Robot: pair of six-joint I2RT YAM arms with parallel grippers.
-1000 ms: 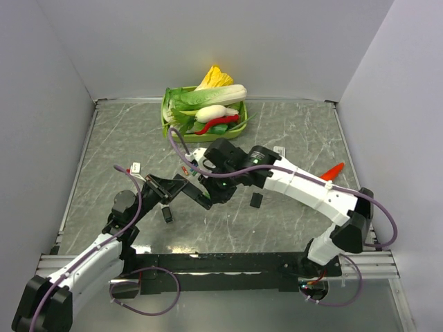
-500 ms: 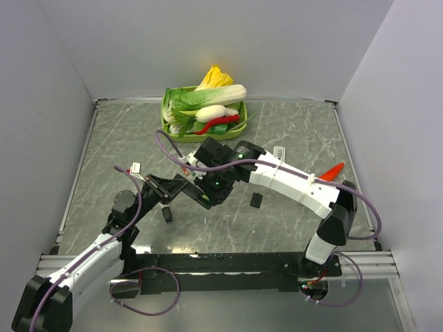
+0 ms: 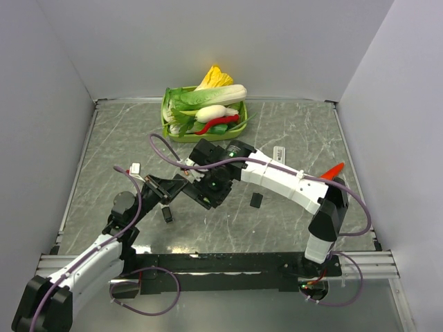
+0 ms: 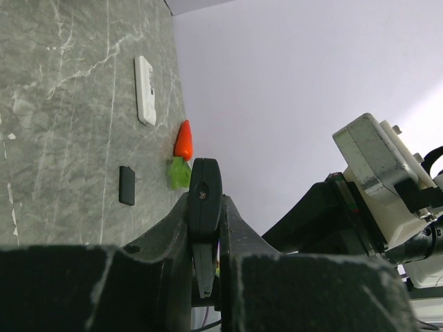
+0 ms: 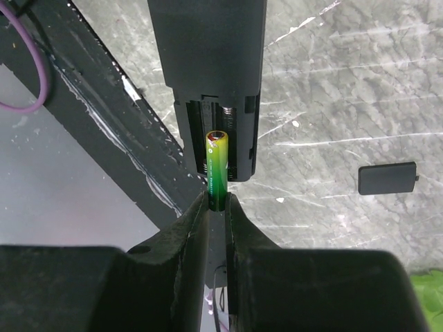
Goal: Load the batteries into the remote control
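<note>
The right arm [image 3: 291, 183], shifted leftward since the earlier frame
Its right gripper [image 5: 217, 202], clamped on the green battery [image 5: 217, 166], holds it at the remote control [image 5: 208, 62] pinched in the left gripper [image 4: 205, 235]

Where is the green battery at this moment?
Right wrist view, centre: the green battery is pinched in the right claw, its tip over the open compartment of the black remote.

Both arms reach inward, left tool [image 4: 205, 220] and right tool [image 5: 216, 203] each clamped.
</note>
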